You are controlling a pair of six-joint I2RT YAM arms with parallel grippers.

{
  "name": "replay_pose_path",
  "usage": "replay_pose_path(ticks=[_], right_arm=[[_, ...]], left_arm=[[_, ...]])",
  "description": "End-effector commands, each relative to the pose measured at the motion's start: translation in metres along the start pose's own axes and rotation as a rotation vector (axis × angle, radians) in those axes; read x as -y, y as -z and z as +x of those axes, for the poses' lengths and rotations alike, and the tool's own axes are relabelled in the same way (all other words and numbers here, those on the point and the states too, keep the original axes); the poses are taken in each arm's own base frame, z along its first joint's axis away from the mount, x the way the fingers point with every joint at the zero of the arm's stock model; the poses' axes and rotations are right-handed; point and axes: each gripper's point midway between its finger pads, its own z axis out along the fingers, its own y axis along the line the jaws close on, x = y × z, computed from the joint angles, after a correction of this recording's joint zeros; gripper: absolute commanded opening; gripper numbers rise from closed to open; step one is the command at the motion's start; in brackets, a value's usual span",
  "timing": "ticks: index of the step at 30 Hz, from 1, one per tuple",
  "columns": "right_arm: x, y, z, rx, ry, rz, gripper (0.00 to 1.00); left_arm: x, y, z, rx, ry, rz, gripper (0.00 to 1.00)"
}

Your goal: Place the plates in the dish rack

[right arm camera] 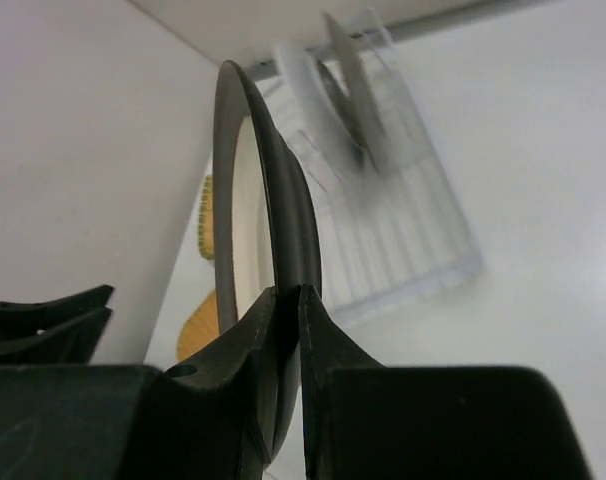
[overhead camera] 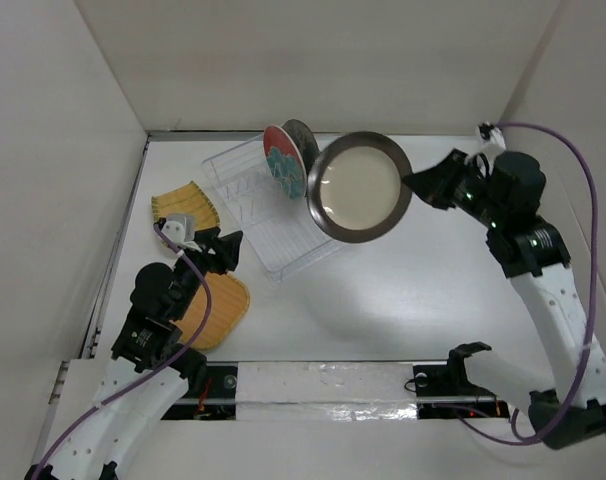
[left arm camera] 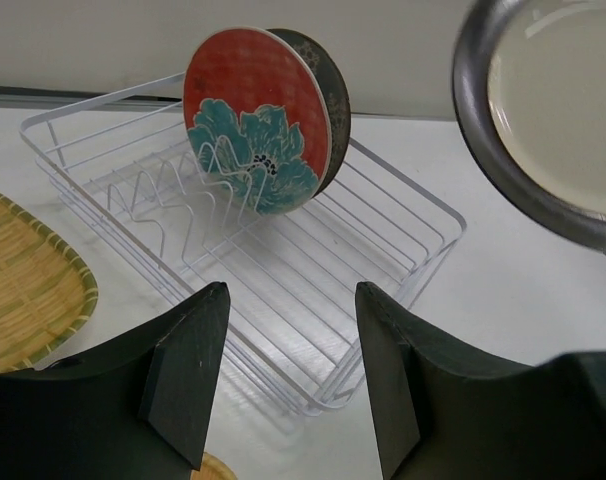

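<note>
My right gripper (overhead camera: 415, 183) is shut on the rim of the dark-rimmed silver plate (overhead camera: 360, 187) and holds it in the air, tilted, over the right end of the clear dish rack (overhead camera: 245, 205). In the right wrist view the fingertips (right arm camera: 288, 292) pinch the plate's edge (right arm camera: 283, 220). The red plate with teal flowers (overhead camera: 283, 160) and the dark plate (overhead camera: 303, 135) stand upright in the rack's far end. My left gripper (overhead camera: 223, 250) is open and empty just short of the rack's near left side. The fan-shaped yellow plate (overhead camera: 186, 205) and the round yellow plate (overhead camera: 220, 310) lie on the table at the left.
White walls close in the table at the back and on both sides. In the left wrist view the rack's near rim (left arm camera: 403, 215) lies just ahead of my open gripper (left arm camera: 291, 300), with the fan-shaped plate (left arm camera: 23, 290) to its left.
</note>
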Motion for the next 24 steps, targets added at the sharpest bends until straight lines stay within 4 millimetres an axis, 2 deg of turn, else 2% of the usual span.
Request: replay_pose_path(ticks=[1, 2, 3, 4, 5, 6, 7, 8, 9, 10, 11, 12, 13, 14, 15, 16, 17, 18, 19, 21, 23, 24], right_arm=[[-0.11, -0.018, -0.082, 0.255, 0.121, -0.309, 0.0], [-0.118, -0.029, -0.091, 0.281, 0.134, -0.31, 0.0], [-0.116, -0.063, -0.088, 0.253, 0.162, -0.296, 0.0], [-0.123, -0.076, -0.092, 0.255, 0.179, -0.301, 0.0], [-0.149, -0.073, -0.114, 0.308, 0.199, -0.331, 0.0], [-0.151, -0.086, -0.116, 0.306, 0.236, -0.311, 0.0], [-0.144, -0.121, -0.109, 0.276, 0.247, -0.278, 0.0], [-0.149, -0.131, -0.114, 0.285, 0.257, -0.276, 0.0], [-0.173, -0.124, -0.129, 0.328, 0.293, -0.304, 0.0], [-0.166, -0.157, -0.119, 0.296, 0.31, -0.268, 0.0], [-0.167, -0.166, -0.123, 0.317, 0.326, -0.233, 0.0], [-0.189, -0.158, -0.134, 0.356, 0.373, -0.254, 0.0], [-0.19, -0.167, -0.137, 0.376, 0.389, -0.221, 0.0], [-0.17, -0.199, -0.124, 0.353, 0.43, -0.121, 0.0], [-0.171, -0.204, -0.125, 0.371, 0.455, -0.095, 0.0], [-0.184, -0.201, -0.129, 0.408, 0.467, -0.097, 0.0], [-0.174, -0.217, -0.121, 0.408, 0.481, -0.041, 0.0], [-0.177, -0.219, -0.124, 0.441, 0.517, -0.028, 0.0], [-0.18, -0.224, -0.113, 0.44, 0.535, -0.012, 0.0], [-0.178, -0.233, -0.11, 0.472, 0.573, 0.035, 0.0], [-0.185, -0.239, -0.098, 0.481, 0.623, 0.051, 0.0], [-0.183, -0.245, -0.095, 0.494, 0.658, 0.083, 0.0]], left_arm=[[0.006, 0.001, -0.027, 0.072, -0.006, 0.009, 0.5], [0.005, 0.001, -0.029, 0.078, -0.006, 0.004, 0.49], [0.004, 0.002, -0.03, 0.083, -0.006, -0.003, 0.45], [0.003, 0.002, -0.03, 0.083, -0.006, -0.006, 0.42], [0.003, 0.003, -0.031, 0.088, -0.004, -0.009, 0.39], [0.001, 0.003, -0.031, 0.09, -0.005, -0.015, 0.3], [0.001, 0.004, -0.032, 0.094, -0.003, -0.017, 0.23], [0.0, 0.004, -0.032, 0.096, -0.001, -0.023, 0.13], [-0.003, 0.004, -0.033, 0.099, 0.001, -0.041, 0.0], [-0.004, 0.004, -0.032, 0.097, 0.002, -0.05, 0.0], [-0.005, 0.003, -0.032, 0.096, 0.005, -0.056, 0.0], [-0.007, 0.003, -0.033, 0.098, 0.009, -0.063, 0.0], [-0.007, 0.003, -0.033, 0.097, 0.01, -0.067, 0.0], [-0.008, 0.004, -0.033, 0.099, 0.013, -0.071, 0.0], [-0.011, 0.004, -0.034, 0.103, 0.014, -0.087, 0.0], [-0.011, 0.005, -0.035, 0.106, 0.016, -0.093, 0.01], [-0.012, 0.006, -0.035, 0.111, 0.018, -0.098, 0.04], [-0.014, 0.006, -0.037, 0.118, 0.019, -0.107, 0.09], [-0.014, 0.006, -0.037, 0.119, 0.022, -0.108, 0.1], [-0.014, 0.006, -0.036, 0.115, 0.022, -0.104, 0.14], [-0.013, 0.004, -0.034, 0.105, 0.02, -0.103, 0.15], [-0.012, 0.003, -0.034, 0.103, 0.02, -0.1, 0.16]])
